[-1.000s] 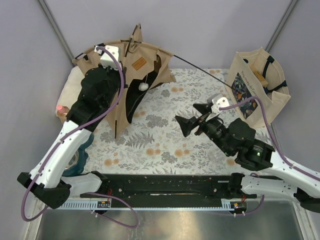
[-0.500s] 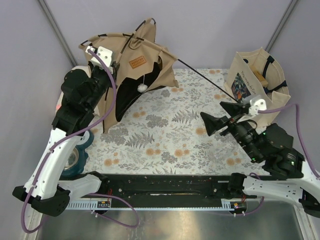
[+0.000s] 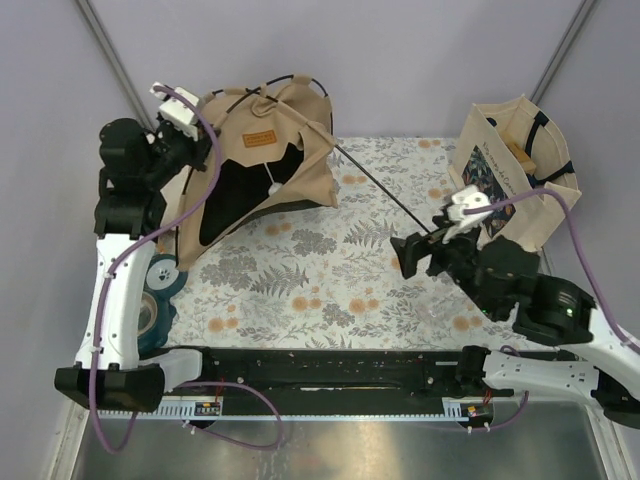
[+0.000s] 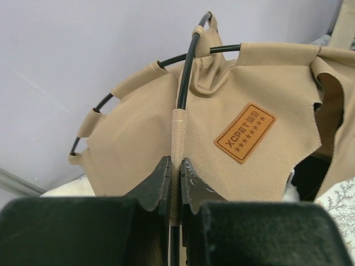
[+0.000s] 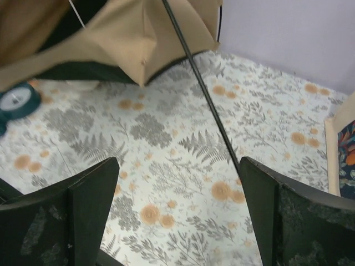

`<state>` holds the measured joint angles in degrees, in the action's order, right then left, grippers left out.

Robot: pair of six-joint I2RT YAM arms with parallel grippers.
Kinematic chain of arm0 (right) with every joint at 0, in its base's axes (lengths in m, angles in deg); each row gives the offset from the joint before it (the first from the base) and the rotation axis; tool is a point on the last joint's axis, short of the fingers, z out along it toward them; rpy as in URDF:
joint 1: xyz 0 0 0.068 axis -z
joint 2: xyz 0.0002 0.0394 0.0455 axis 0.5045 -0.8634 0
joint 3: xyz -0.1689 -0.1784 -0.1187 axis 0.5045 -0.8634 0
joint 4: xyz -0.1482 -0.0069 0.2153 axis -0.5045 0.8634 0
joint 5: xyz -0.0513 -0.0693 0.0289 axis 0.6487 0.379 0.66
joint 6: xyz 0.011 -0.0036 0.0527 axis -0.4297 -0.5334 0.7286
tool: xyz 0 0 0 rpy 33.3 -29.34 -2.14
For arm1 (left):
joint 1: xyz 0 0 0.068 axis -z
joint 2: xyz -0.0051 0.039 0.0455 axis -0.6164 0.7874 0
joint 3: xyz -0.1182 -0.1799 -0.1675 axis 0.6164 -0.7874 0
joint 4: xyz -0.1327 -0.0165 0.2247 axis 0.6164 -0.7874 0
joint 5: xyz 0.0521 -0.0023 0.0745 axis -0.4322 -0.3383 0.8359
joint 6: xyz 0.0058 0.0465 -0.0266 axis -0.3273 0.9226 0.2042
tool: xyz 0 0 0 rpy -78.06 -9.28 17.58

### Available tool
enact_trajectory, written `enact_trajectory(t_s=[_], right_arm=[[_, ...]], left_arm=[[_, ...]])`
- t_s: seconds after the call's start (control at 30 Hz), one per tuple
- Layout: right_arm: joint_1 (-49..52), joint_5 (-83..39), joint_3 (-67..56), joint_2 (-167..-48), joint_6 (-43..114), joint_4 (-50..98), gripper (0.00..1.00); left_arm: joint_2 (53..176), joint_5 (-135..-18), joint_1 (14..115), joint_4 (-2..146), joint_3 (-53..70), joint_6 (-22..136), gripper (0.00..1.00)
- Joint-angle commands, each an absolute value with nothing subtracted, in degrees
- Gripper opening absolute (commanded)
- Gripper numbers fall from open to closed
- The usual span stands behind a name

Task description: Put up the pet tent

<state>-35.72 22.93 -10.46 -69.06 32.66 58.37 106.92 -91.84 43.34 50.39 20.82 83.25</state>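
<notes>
since a second ago my left claw [image 4: 175, 169] has hauled the pet tent [image 3: 255, 165] to the left, and the right claw [image 5: 178, 166] has spread wide. left one's pinched shut on a tent pole at its joint, canvas right ahead of it. right one's open and holding nothing, with the loose pole [image 5: 194, 77] running out just ahead between its fingers. i'd say halfway: one arch is threaded, that pole still needs seating. floral worktop [image 3: 330, 270], plain lilac walls, tote bag [image 3: 515, 170] beside the right claw.

One pet tent [image 3: 262, 150] — plus one tote bag [image 3: 510, 165], one white pom-pom [image 3: 272, 186], one teal tape roll [image 5: 16, 101].
</notes>
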Motion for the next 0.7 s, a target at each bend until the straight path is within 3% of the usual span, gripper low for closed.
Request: enact_trajectory(t_s=[0.0, 0.13, 0.67], right_arm=[[-35.71, 23.78, -9.49, -73.64, 33.66, 64.42, 0.99], [-34.57, 24.82, -9.75, -77.77, 34.62, 66.54, 0.99], [-28.70, 20.89, -10.27, -78.21, 35.94, 68.38, 0.99]], left_arm=[[106.18, -108.29, 33.69, 60.93, 22.24, 77.27, 0.00], [106.80, -115.96, 29.72, 59.62, 22.25, 76.91, 0.00], [104.69, -124.67, 26.54, 59.54, 19.96, 78.84, 0.00]])
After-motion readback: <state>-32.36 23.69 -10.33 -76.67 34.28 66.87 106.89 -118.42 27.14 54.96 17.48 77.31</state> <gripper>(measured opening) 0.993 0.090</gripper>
